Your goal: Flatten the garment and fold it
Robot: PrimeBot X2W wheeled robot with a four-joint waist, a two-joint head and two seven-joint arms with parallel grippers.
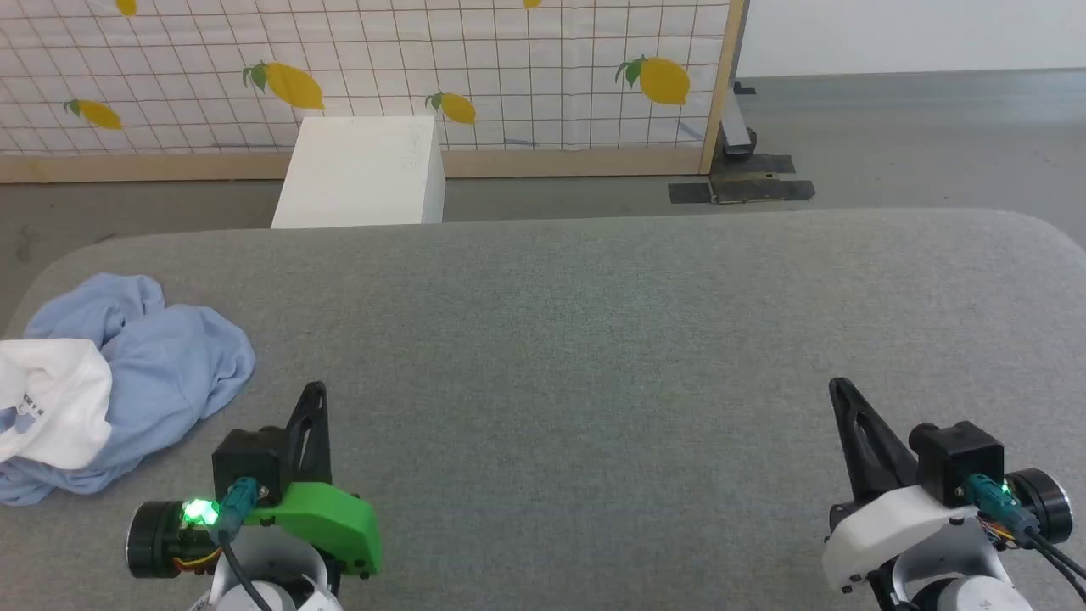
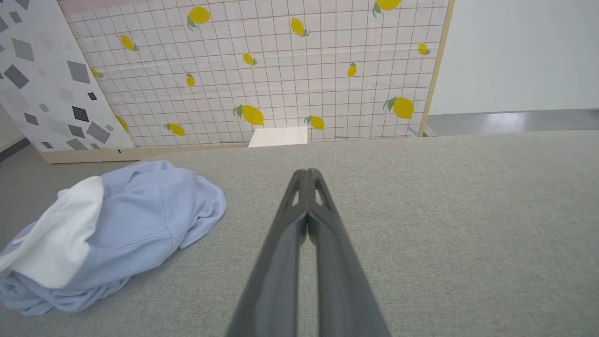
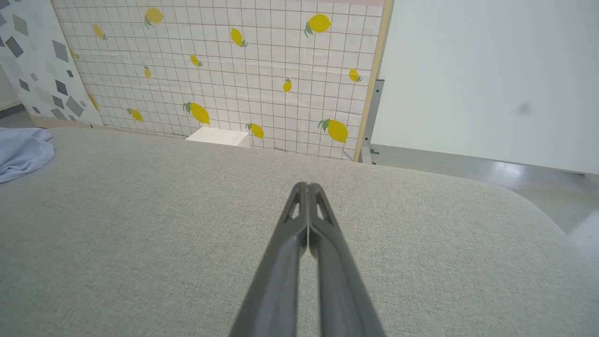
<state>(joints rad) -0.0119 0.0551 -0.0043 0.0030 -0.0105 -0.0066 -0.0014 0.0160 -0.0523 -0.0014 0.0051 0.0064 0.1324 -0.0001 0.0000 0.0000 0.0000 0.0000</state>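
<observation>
The garment (image 1: 178,365) lay in a heap on the surface (image 1: 594,339), by its left edge and close to the far left corner. A smaller cloth (image 1: 51,399) lay on top of the garment's left part, touching it. The left gripper (image 1: 316,390) was over the near side of the surface, just right of the garment and not touching it. The right gripper (image 1: 838,389) was over the near side too, far off to the right. A box (image 1: 361,170) stood on the floor (image 1: 891,144) behind the far edge, left of the middle. A panel (image 1: 509,76) stood behind the box.
</observation>
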